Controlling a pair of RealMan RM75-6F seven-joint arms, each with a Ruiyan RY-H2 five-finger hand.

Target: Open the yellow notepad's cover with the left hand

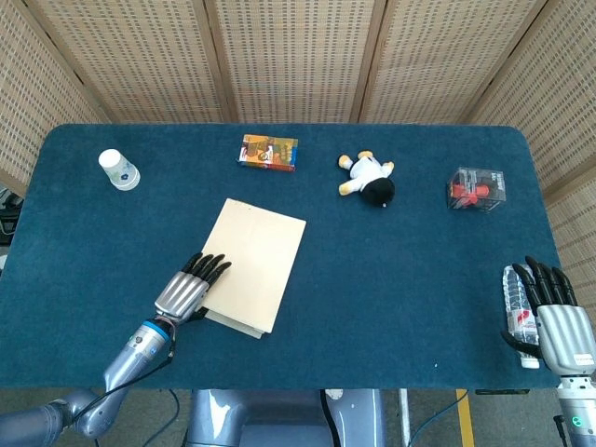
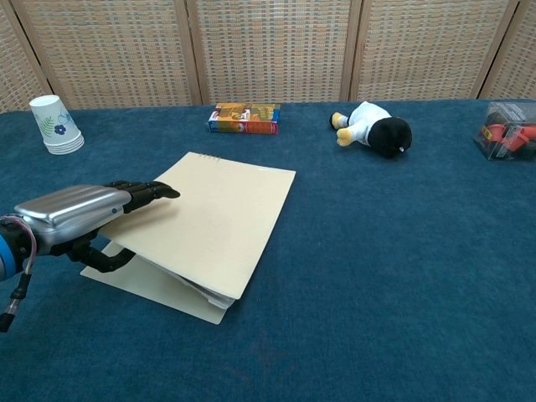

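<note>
The yellow notepad (image 1: 255, 264) (image 2: 219, 219) lies left of the table's middle. Its cover is raised along the left edge, hinged at the far end, with the back cover (image 2: 159, 286) flat on the cloth beneath. My left hand (image 1: 191, 288) (image 2: 77, 213) holds the cover's left edge, fingers lying on top and thumb underneath it. My right hand (image 1: 554, 315) hovers open at the table's front right corner, fingers apart, beside a water bottle; the chest view does not show it.
A paper cup (image 1: 119, 169) (image 2: 55, 125) stands at the back left. A colourful box (image 1: 268, 152) (image 2: 244, 118), a plush penguin (image 1: 370, 179) (image 2: 374, 127) and a clear box with a red item (image 1: 476, 188) (image 2: 506, 130) line the back. A water bottle (image 1: 518, 314) lies near the right hand.
</note>
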